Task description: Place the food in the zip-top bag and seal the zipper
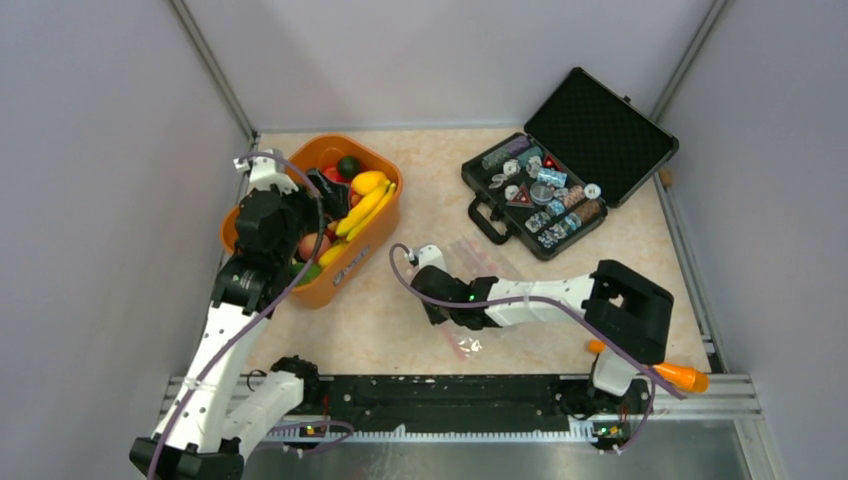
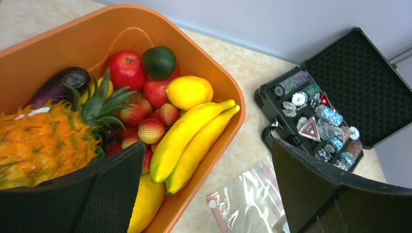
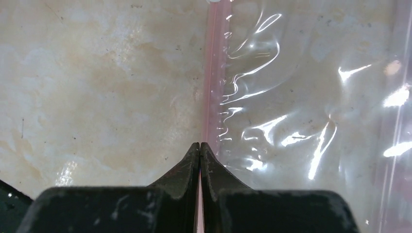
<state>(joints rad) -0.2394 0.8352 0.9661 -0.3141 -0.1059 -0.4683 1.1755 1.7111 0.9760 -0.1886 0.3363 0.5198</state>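
The food [image 1: 365, 205] fills an orange basket [image 1: 375, 250] at the left: bananas [image 2: 194, 138], a lemon, red apples, strawberries, an eggplant, a pineapple. My left gripper [image 2: 203, 148] hangs open over the basket's middle, holding nothing, with the bananas showing between its fingers [image 2: 111, 194]. The clear zip-top bag [image 1: 478, 258] lies flat on the table mid-scene, partly under my right arm. My right gripper [image 3: 199, 144] is low at the bag's left edge, shut on the pink zipper [image 3: 212, 73]; pink shows between its closed tips. The bag [image 3: 301, 97] looks to hold nothing.
An open black case [image 1: 560, 180] of chips and tokens stands at the back right, just beyond the bag. An orange object [image 1: 682, 378] lies by the right arm's base. Grey walls close in both sides.
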